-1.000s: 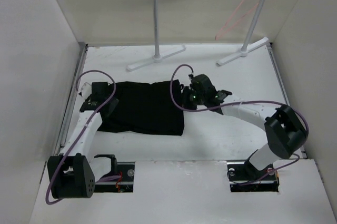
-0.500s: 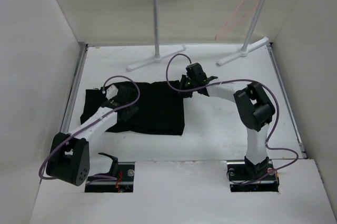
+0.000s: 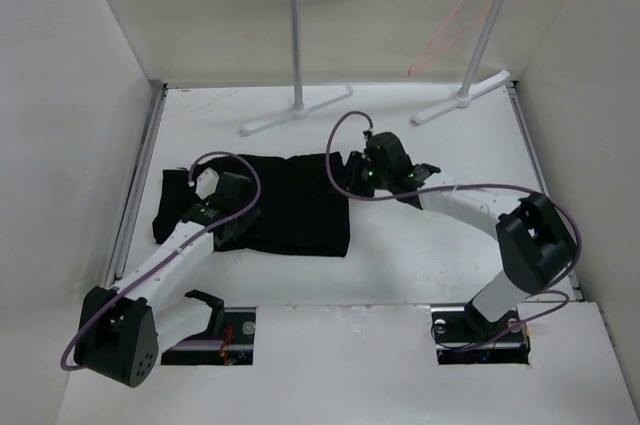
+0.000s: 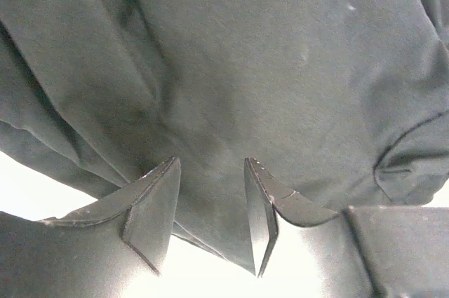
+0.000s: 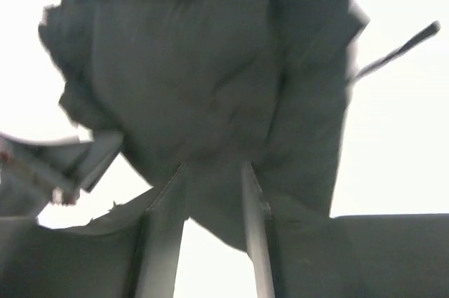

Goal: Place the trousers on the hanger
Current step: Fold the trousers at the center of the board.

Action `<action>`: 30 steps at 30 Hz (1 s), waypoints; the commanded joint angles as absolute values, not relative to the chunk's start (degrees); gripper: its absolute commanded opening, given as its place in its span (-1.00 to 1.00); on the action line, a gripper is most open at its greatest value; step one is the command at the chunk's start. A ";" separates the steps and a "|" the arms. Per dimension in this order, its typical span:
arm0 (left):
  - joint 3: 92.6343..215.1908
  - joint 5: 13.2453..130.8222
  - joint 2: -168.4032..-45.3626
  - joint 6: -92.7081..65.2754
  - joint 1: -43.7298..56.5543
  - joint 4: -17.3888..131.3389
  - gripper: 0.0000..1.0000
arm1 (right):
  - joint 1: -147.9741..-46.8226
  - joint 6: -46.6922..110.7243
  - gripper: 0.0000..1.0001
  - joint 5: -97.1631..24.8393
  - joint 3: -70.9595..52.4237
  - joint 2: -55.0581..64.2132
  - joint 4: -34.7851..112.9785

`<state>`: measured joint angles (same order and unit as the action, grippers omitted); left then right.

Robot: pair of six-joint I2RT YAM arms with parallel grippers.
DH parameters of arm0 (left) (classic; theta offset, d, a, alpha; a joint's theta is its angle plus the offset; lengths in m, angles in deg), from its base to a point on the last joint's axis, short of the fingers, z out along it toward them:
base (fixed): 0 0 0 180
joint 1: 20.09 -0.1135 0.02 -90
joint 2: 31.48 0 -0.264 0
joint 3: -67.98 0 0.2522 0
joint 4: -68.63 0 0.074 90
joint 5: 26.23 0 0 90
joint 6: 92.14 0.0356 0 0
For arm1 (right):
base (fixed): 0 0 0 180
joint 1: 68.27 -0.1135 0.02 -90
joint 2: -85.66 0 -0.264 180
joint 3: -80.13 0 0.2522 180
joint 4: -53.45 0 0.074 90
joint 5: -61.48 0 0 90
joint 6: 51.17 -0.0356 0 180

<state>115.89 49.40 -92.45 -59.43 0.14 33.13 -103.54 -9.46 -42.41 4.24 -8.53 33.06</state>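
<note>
The black trousers [image 3: 295,200] lie spread flat on the white table, left of centre. My left gripper [image 3: 228,215] sits over their lower left part. In the left wrist view its jaws [image 4: 210,172] stand apart over the dark cloth [image 4: 266,66], whose folded edge runs between the fingers. My right gripper [image 3: 354,175] is at the trousers' right edge. Its jaws [image 5: 214,179] are parted, with bunched cloth [image 5: 203,80] lying between and beyond them. The pink-orange hanger [image 3: 452,30] hangs from the right end of the rack's rail.
The white-and-silver rack [image 3: 297,45] stands at the back, its T-shaped feet [image 3: 296,111] on the table. White walls close in left, right and behind. Purple cables loop over both arms. Bare table [image 3: 450,255] lies right of the trousers.
My left gripper moved right, from the trousers' left end to their lower left middle. My right arm swung its elbow left, then back right; its gripper stayed at the trousers' right edge.
</note>
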 commanded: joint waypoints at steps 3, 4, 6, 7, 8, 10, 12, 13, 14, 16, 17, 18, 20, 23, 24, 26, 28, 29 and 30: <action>119.01 49.45 -93.35 -60.59 0.08 32.37 -0.20 | -110.23 -11.35 -0.58 -40.40 14.23 -2.69 34.06; 119.36 49.45 -93.53 -60.50 0.08 32.37 -0.20 | -110.50 -11.70 -0.59 -38.56 16.07 -1.11 34.24; 120.06 49.45 -93.61 -60.23 0.08 32.55 -0.20 | -110.50 -12.06 -0.50 -35.74 19.33 2.15 33.45; 120.32 49.36 -93.79 -59.88 0.00 32.55 -0.20 | -110.50 -12.15 -0.37 -34.94 20.74 3.38 33.28; 120.50 49.36 -93.88 -59.62 -0.18 32.55 -0.20 | -110.50 -12.23 -0.18 -34.41 22.06 4.18 33.10; 120.59 49.45 -94.32 -59.27 -0.71 32.72 -0.20 | -110.59 -13.11 0.11 -34.84 24.08 4.36 33.10; 120.59 49.62 -94.67 -59.00 -0.71 32.90 -0.20 | -111.29 -14.25 0.16 -35.81 25.32 2.96 33.71; 120.77 49.71 -94.76 -59.00 -0.71 32.90 -0.20 | -111.64 -14.69 0.16 -36.42 25.67 2.08 34.50; 120.94 49.88 -94.85 -58.91 -0.62 32.90 -0.20 | -112.08 -15.04 0.15 -37.39 25.85 1.20 35.38; 121.29 49.89 -95.02 -58.83 -0.36 32.90 -0.20 | -112.87 -16.10 0.07 -39.50 25.85 -0.55 37.48; 121.47 49.89 -95.11 -58.74 -0.18 32.90 -0.20 | -113.22 -16.71 -0.01 -40.20 25.85 -1.26 38.45; 121.64 49.89 -95.28 -58.65 -0.09 32.90 -0.20 | -113.40 -17.15 -0.11 -40.47 25.85 -1.96 39.51; 121.82 49.89 -95.29 -58.65 0.08 32.90 -0.20 | -113.40 -17.94 -0.40 -40.82 26.72 -2.67 41.62; 121.91 49.89 -95.11 -58.65 0.61 32.90 -0.20 | -111.22 -18.82 -0.75 -40.04 29.09 -1.10 42.94; 121.91 49.89 -95.11 -58.65 0.87 32.90 -0.19 | -110.07 -18.74 -0.78 -39.86 30.06 0.13 42.94; 122.00 49.89 -95.46 -58.65 1.57 32.90 -0.16 | -107.79 -18.56 -0.81 -39.77 31.99 2.76 42.42; 122.52 50.15 -96.16 -58.65 2.28 32.99 -0.14 | -105.42 -17.95 -0.82 -39.94 34.10 5.75 41.46; 122.70 50.24 -96.51 -58.56 2.71 33.07 -0.12 | -104.36 -17.34 -0.82 -40.03 35.07 7.16 40.67; 122.87 50.24 -96.78 -58.56 2.98 33.25 -0.12 | -103.48 -16.90 -0.82 -40.03 35.77 8.39 39.61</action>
